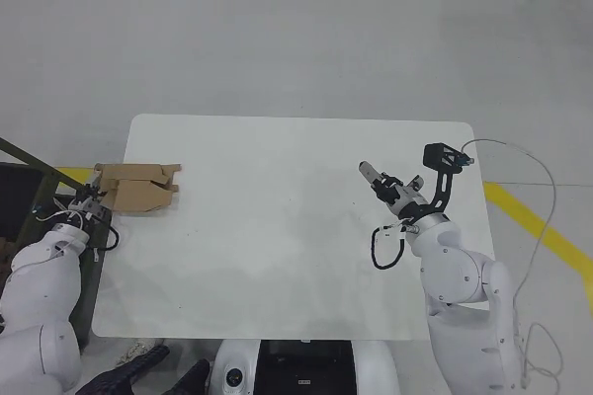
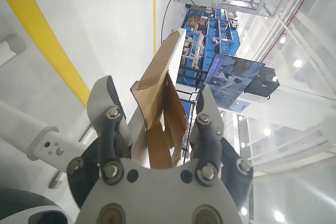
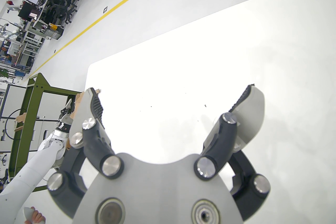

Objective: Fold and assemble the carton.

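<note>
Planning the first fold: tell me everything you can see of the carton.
The carton is brown corrugated cardboard, flattened, with loose flaps and notched edges. It lies at the left edge of the table, partly overhanging it. The left gripper straddles its near end, fingers open on either side, not clamped.

The left arm [image 1: 44,267] was bent at the robot's left side, and the left hand [image 1: 87,202] pointed forward with fingers [image 2: 103,101] spread wide. The right arm [image 1: 455,272] stretched forward and inward, the right hand [image 1: 373,175] likewise spread apart.
</note>
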Robot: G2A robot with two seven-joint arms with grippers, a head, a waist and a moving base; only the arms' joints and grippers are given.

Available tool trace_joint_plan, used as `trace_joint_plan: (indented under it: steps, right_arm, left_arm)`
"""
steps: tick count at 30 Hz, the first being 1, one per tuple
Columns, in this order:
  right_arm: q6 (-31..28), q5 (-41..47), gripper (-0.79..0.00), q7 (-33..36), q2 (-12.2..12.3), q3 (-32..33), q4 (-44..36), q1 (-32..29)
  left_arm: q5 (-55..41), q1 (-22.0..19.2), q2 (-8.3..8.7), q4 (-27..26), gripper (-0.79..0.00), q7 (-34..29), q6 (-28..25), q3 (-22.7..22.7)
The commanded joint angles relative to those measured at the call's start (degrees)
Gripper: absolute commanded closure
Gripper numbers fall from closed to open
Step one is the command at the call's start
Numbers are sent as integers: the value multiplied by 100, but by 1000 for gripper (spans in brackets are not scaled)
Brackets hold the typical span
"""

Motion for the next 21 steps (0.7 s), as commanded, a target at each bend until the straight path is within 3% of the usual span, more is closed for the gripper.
trace_joint_plan:
  steps: [1, 14, 21]
  right_arm:
    - [0, 2, -785, -1, 0, 0, 0, 0]
    - [0, 2, -785, -1, 0, 0, 0, 0]
    - [0, 2, -785, -1, 0, 0, 0, 0]
  left_arm:
    - [-1, -44, 1, 15, 0, 9, 29, 10]
    - [-524, -396, 120, -126, 0, -232, 208, -242]
    - [-941, -493, 171, -350, 0, -698, 262, -398]
